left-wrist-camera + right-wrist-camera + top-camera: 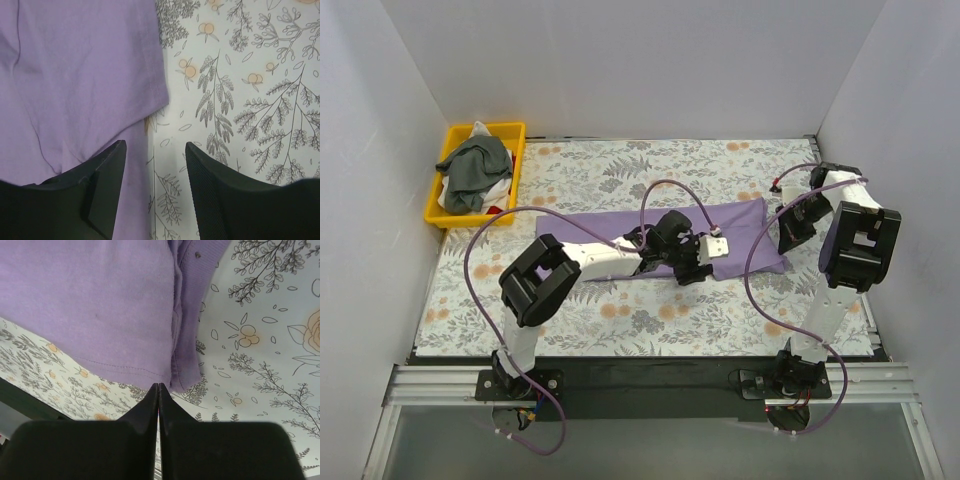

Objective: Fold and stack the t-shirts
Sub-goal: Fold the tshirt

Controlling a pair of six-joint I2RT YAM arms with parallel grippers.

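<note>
Two t-shirts, 1 tray, 2 grippers: far left the dark grey-green shirt [475,170] sits bunched in the yellow tray [435,196] (white cloth under it), prob. waiting its turn. Mid-table the lilac shirt [740,225] lies flat as a long strip, w/ the left gripper [155,150] low over its near edge, fingers half open & empty, one over cloth, one over bare table [620,170], so it looks set to pinch that hem for the next fold. At the strip's right end the right gripper [158,386] has fingers pressed together, tips at the hem corner, no cloth seen between them
</note>
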